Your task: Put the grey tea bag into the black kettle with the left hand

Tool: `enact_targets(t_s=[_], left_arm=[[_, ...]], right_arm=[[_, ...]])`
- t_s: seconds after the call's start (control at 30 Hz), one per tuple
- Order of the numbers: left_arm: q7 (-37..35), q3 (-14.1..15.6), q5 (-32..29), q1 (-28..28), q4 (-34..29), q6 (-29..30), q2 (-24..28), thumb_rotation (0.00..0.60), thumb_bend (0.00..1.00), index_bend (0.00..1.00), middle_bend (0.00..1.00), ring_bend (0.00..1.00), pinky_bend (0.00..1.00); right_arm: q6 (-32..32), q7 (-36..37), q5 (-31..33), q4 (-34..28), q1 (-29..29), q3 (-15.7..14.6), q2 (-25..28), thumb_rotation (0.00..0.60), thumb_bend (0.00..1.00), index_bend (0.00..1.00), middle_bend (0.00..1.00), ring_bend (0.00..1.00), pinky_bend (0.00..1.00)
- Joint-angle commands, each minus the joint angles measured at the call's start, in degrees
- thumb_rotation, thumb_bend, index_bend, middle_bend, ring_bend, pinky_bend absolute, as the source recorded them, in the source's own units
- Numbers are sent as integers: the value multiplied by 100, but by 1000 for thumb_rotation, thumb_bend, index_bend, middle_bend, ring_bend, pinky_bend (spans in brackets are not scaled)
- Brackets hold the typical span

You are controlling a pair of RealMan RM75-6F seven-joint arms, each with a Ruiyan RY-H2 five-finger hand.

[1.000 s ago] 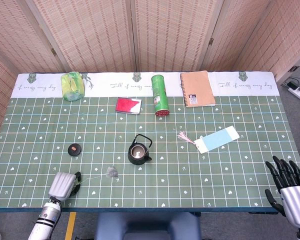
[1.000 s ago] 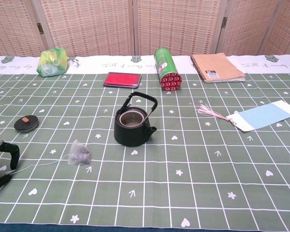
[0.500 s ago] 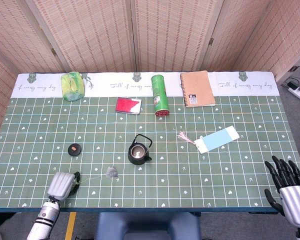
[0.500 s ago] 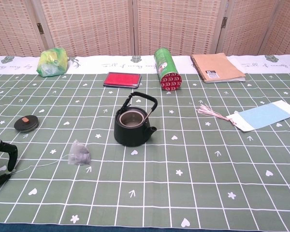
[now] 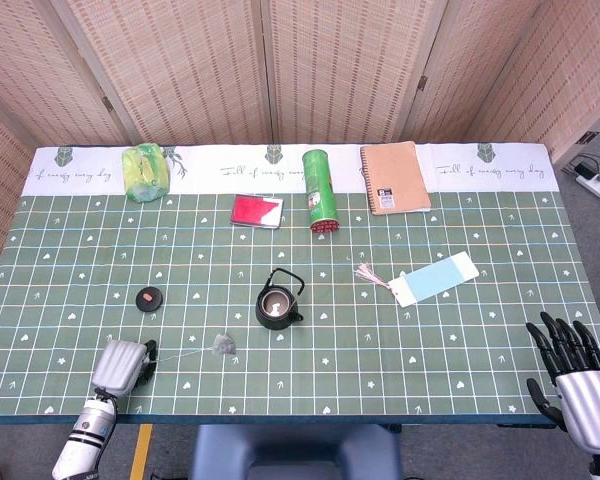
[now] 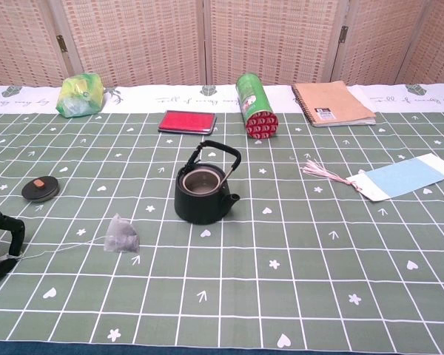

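The grey tea bag (image 5: 221, 345) (image 6: 122, 235) lies on the green cloth, a little front-left of the black kettle (image 5: 279, 303) (image 6: 205, 194). The kettle stands upright with no lid on and its handle raised. A thin white string (image 6: 59, 250) runs left from the bag to my left hand (image 5: 120, 366) (image 6: 0, 240). That hand sits at the table's front-left edge with its fingers curled around the string's end. My right hand (image 5: 572, 385) hangs off the front-right corner with its fingers spread and nothing in it; the chest view does not show it.
The kettle's small black lid (image 5: 149, 297) (image 6: 41, 189) lies left of the kettle. Along the back stand a green-yellow bag (image 5: 145, 171), a red case (image 5: 256, 210), a lying green can (image 5: 320, 190) and a brown notebook (image 5: 394, 177). A blue bookmark with tassel (image 5: 432, 278) lies right.
My left hand has moved a little left and away from the front edge, and the string has pulled straighter. The tea bag, kettle and right hand have stayed put.
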Motion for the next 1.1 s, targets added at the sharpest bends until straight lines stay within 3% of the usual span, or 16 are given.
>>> enact_targets(t_s=[0.03,0.43,0.6,1.1], left_arm=[[-127,3,139,9,115,140,-55,600,399,612,1000,1000,1000],[-214,-33,314,-2,277,336,-43,600,446,627,1000,1000,1000],[-24,-176,411,-95,44,488,129,600,446,627,1000,1000,1000],[2587,-1026,-96,-993,-2032,-114,988,600,444,627,1000,1000,1000]], right_arm=[[-8,-11,4,-5,3,-1,-2,600,411,0,0,0,0],[-11,-39,0,-15,3,-9,-9,600,412,0,0,0,0],[43,-19,-47,-15,-14,-23,-4,600,412,0,0,0,0],[11,391,-100,48,62,-50,138,600,412,0,0,0,0]])
